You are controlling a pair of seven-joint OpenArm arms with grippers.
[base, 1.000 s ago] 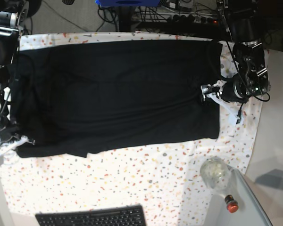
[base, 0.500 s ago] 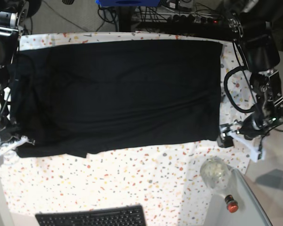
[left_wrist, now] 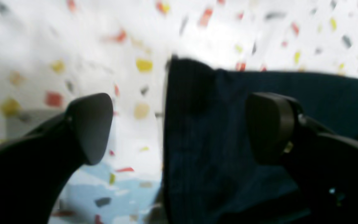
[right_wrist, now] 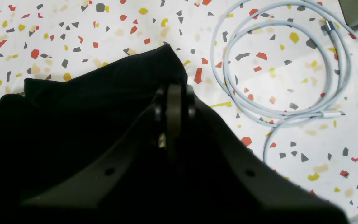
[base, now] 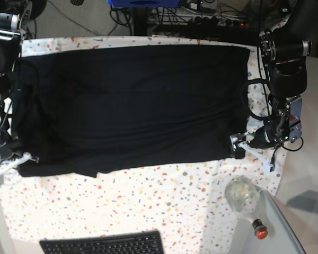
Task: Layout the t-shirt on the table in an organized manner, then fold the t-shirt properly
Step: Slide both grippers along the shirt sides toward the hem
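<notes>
A: While base is up, where's the shirt?
B: Spread flat, wide across the table, long side running left to right. Keyboard at the bottom edge, well apart from it. Glass jar bottom right, near the shirt's corner.
A: Left gripper?
B: On that view's right, at the shirt's lower right corner. Too small there to call the jaws.
A: Right gripper?
B: Far left, at the shirt's lower left corner.
A: Left wrist view?
B: Blurry. Left gripper jaws spread wide, nothing pinched. One finger over bare table, the other over the shirt. Shirt's edge and corner sit between them.
A: Touching the cloth?
B: Can't tell.
A: Right wrist view?
B: Right gripper clamped tight, fingers pressed together, on the shirt near its corner. Whether cloth is actually caught between them, can't tell. Pale coiled cable lies on the table just beside, not touching the shirt.
</notes>
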